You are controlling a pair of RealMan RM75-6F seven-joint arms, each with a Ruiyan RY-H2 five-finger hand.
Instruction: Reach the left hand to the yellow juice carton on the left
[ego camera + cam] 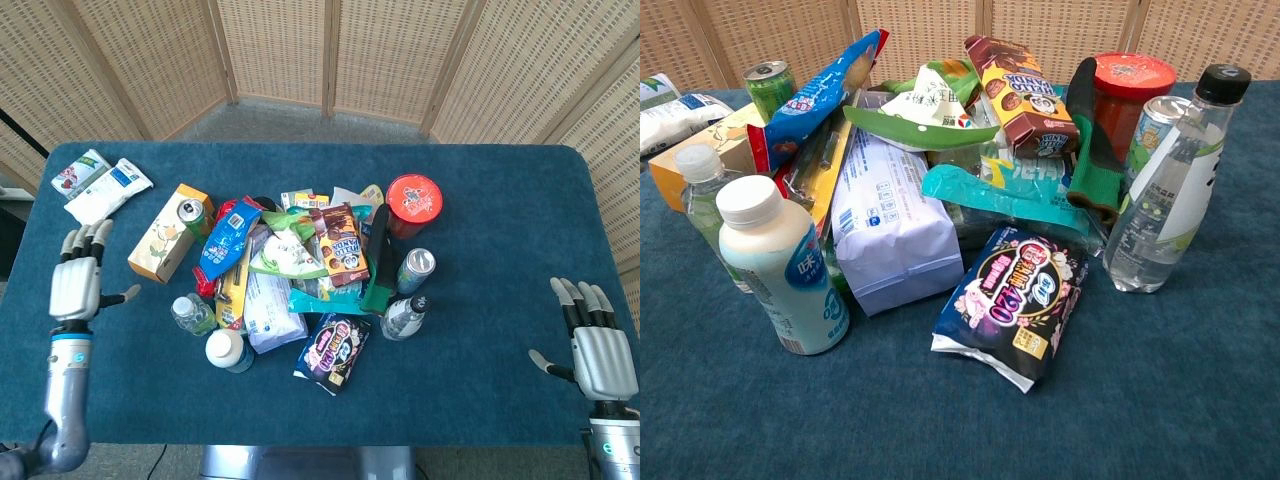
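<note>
Now left hand point(77, 286) – fingers spread, holding nothing – sits near yellow juice carton point(169, 233), not touching.

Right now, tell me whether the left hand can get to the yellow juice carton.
Probably yes: the left hand is open beside the yellow juice carton, with bare tabletop between them.

red-lidded tub point(414, 199), white bottle point(780, 262) (front left)

Blue-carpeted table point(500, 180) bears a central pile of snacks point(300, 270) and bottles point(780, 265)
</note>
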